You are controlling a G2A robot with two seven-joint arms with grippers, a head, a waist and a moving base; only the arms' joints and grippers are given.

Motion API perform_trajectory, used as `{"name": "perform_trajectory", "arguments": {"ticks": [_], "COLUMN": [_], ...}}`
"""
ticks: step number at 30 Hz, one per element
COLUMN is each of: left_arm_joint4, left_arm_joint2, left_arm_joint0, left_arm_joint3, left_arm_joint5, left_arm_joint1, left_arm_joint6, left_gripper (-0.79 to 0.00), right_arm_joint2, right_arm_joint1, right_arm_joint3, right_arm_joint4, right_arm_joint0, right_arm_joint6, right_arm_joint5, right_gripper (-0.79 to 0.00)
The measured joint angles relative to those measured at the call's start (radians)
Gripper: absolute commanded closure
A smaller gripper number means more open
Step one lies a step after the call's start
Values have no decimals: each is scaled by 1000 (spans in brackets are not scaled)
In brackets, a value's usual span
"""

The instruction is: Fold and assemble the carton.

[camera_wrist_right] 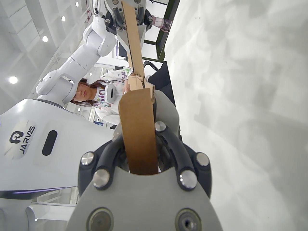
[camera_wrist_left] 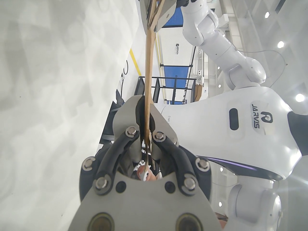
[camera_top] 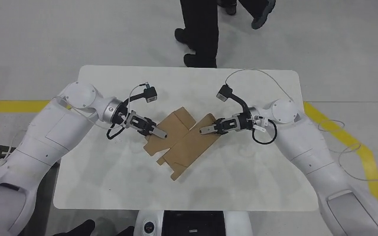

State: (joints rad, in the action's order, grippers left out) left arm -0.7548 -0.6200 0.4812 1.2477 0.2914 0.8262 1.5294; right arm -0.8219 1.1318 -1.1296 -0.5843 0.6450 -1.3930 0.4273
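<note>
A flat brown carton (camera_top: 182, 141) hangs between both arms over the middle of the white table (camera_top: 118, 189). My left gripper (camera_top: 158, 133) is shut on the carton's left edge. In the left wrist view the carton (camera_wrist_left: 148, 73) runs edge-on from my left gripper (camera_wrist_left: 145, 111) to the right gripper (camera_wrist_left: 155, 22) farther off. My right gripper (camera_top: 205, 130) is shut on the carton's right flap. Seen from the right wrist, the carton's flap (camera_wrist_right: 138, 126) covers my right gripper (camera_wrist_right: 154, 97), and the left gripper (camera_wrist_right: 131, 49) holds the far end.
The table's rear edge (camera_top: 189, 68) lies behind the carton, with bare tabletop in front and to both sides. A yellow floor line (camera_top: 23, 106) runs past both table ends. A cable (camera_top: 260, 74) loops above the right arm.
</note>
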Motion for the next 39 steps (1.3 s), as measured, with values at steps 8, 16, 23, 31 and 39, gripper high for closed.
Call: {"name": "perform_trajectory", "arguments": {"ticks": [8,16,23,31,39], "left_arm_joint4": [-120,-208,-222,-228,-244], "left_arm_joint2": [-36,-43,-49,-71,-94], "left_arm_joint0": [0,-5,5,36,80], "left_arm_joint3": [-144,-285,-303,-274,-214], "left_arm_joint5": [26,87,85,61,4], "left_arm_joint1": [28,85,118,136,147], "left_arm_joint6": [-25,-111,-196,-213,-190], "left_gripper": [-785,-785,-785,-785,-785], "right_arm_joint2": [-35,-96,-186,-291,-346], "right_arm_joint1": [-3,-19,-51,-87,-102], "right_arm_joint3": [85,19,-134,-280,-342], "right_arm_joint4": [-23,40,106,168,190], "right_arm_joint0": [-5,35,134,262,353], "right_arm_joint6": [52,199,314,349,382], "right_arm_joint5": [48,3,-79,-156,-162], "right_gripper": [0,0,0,0,0]}}
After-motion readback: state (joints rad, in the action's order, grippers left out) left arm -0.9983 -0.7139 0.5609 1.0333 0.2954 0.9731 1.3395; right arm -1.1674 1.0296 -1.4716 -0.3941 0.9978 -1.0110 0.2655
